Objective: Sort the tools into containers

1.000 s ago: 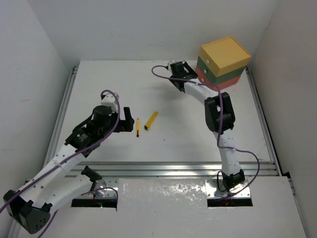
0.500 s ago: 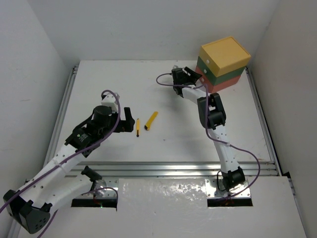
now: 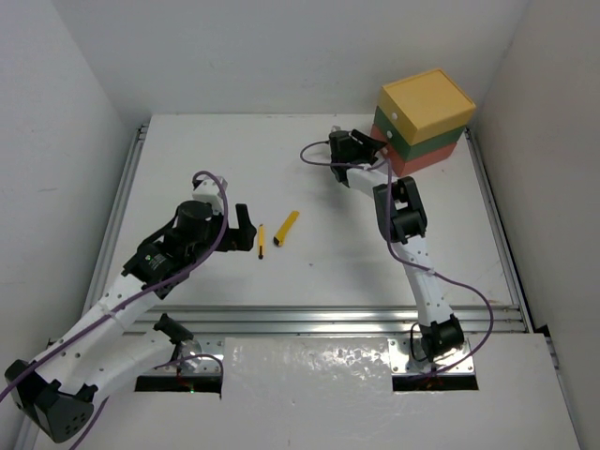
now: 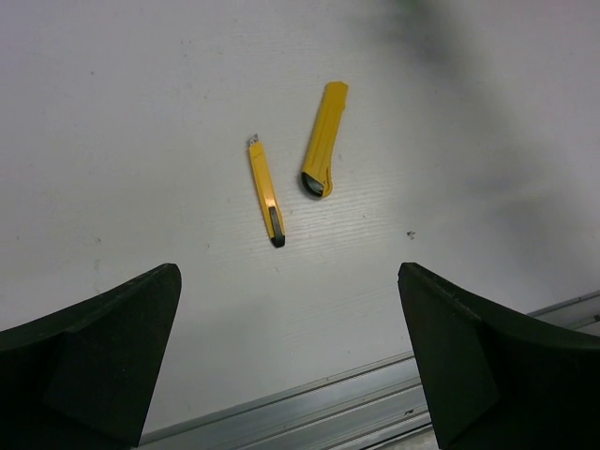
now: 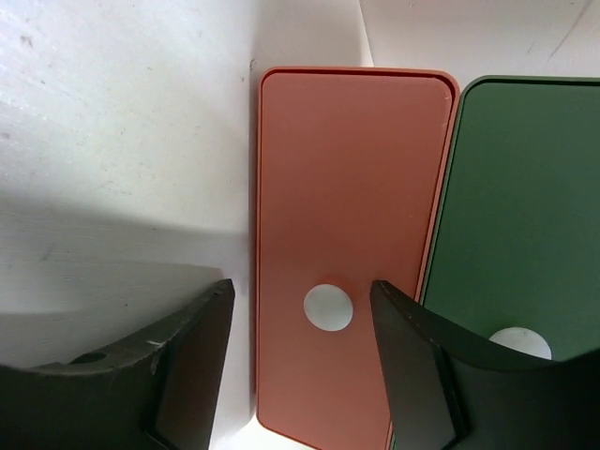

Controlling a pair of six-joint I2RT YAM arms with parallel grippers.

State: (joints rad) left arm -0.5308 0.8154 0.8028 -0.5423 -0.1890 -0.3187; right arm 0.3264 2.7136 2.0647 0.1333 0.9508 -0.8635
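Yellow, green and red-orange, the drawer stack point(image 3: 427, 103) stands shut directly ahead of the right gripper point(image 5: 300, 309), whose spread, empty jaws bracket the white knob point(image 5: 328, 307) of the red-orange drawer point(image 5: 347, 187). Below the left gripper point(image 4: 289, 281), likewise agape and empty, lie the flat yellow cutter point(image 4: 323, 141) and, just beside it, a thin yellow-black tool point(image 4: 265, 192). No other tools show, so these two are probably the last unsorted.

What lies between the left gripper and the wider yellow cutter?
The thin yellow-black tool, apart from both the left gripper and the yellow cutter; the top view shows it.
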